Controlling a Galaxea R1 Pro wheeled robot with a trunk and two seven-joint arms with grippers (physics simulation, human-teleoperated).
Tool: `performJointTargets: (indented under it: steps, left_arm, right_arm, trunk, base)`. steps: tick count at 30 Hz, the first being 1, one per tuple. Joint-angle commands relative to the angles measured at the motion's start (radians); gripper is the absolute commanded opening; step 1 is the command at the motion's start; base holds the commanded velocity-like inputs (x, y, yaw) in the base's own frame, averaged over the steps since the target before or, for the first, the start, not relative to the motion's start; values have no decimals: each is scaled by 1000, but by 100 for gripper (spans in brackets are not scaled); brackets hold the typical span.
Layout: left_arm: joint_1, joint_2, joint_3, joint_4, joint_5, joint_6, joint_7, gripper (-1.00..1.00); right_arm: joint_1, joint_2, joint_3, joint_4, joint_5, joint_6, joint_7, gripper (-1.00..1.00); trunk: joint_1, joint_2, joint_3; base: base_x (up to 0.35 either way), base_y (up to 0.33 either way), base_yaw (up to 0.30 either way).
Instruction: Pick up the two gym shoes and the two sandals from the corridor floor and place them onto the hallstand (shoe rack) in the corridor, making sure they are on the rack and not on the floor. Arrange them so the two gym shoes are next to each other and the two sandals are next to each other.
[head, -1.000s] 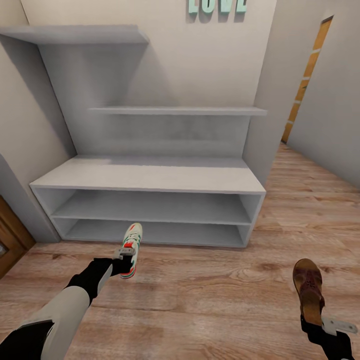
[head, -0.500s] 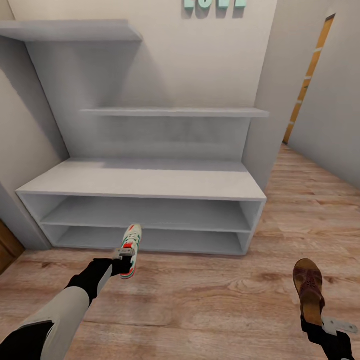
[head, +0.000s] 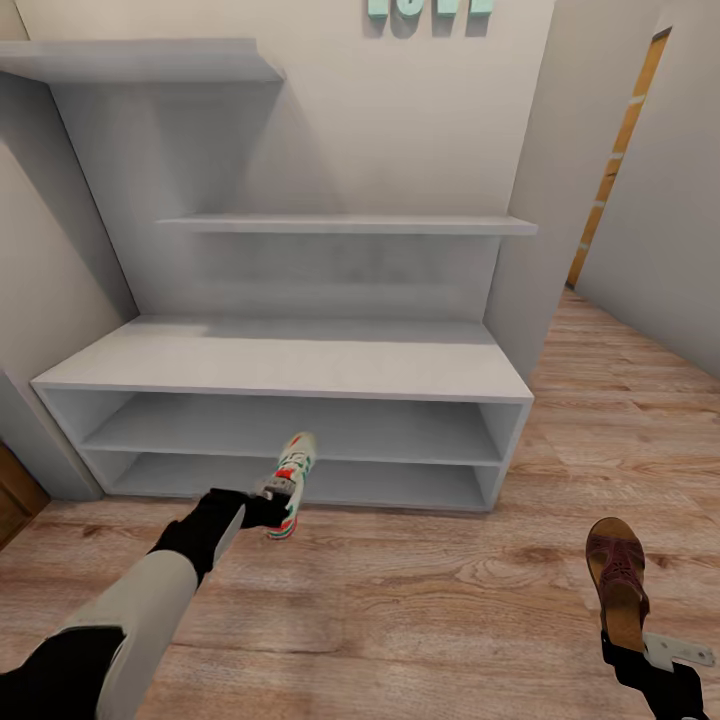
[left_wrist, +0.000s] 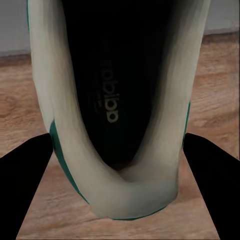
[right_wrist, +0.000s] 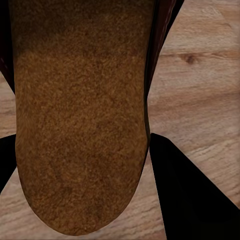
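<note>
Wall letters (head: 430, 8): tops cut by head view's upper edge, unreadable. Right hand (head: 650, 660): partly cut off at lower corner. Sneaker (left_wrist: 117, 107): toe runs past left wrist picture's edge. Sandal (right_wrist: 80, 115): front strap cut off in right wrist picture.

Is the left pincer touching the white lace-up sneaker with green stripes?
Touching. In the left wrist view the pincer's dark fingers press both sides of the white lace-up sneaker's heel; the head view shows the left pincer carrying it above the wood-plank floor.
</note>
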Motion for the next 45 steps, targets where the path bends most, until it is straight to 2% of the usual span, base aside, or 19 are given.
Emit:
performJointTargets:
  steps: [1, 2, 7, 13, 18, 29, 38, 45]
  left_arm:
    - [-6, 0, -5, -5, -16, 22, -16, -100]
    - [-17, 0, -17, -11, -16, 56, -30, -100]
    - [-56, 0, -35, -40, -16, 142, -50, -100]
    - [-74, 1, -39, -74, -17, 199, -55, -100]
    - [-68, 3, -40, -81, -18, 207, -54, -100]
    - [-64, 10, -38, -83, -17, 203, -49, -100]
    - [-61, 8, -41, -84, -17, 197, -51, -100]
    - [-61, 9, -39, -83, -17, 197, -51, -100]
  right_arm:
    - [-1, 1, -5, 1, 8, -3, 2, -100]
    - [-1, 1, -5, 1, 8, -3, 1, -100]
    - [-1, 1, -5, 0, 8, -3, 1, -100]
    - [-1, 1, -5, -2, 7, -3, 1, -100]
    - [-1, 1, -5, -3, 7, -3, 1, -100]
    - [-1, 1, -5, -4, 7, -3, 1, -100]
    - [-1, 1, -5, -8, 7, -2, 1, -100]
    - [-1, 1, -5, -9, 7, -3, 1, -100]
  trunk:
    - [0, 0, -1]
    - [0, 0, -1]
    - [0, 0, -1]
    - [0, 0, -1]
    - [0, 0, -1]
    - [0, 0, -1]
    - [0, 0, -2]
    - [4, -7, -12]
  base:
    - [0, 0, 0]
    - [0, 0, 0]
    - [0, 0, 0]
    - [0, 0, 0]
    - [44, 0, 0]
    - [247, 0, 0]
    - [11, 0, 0]
    - [0, 0, 0]
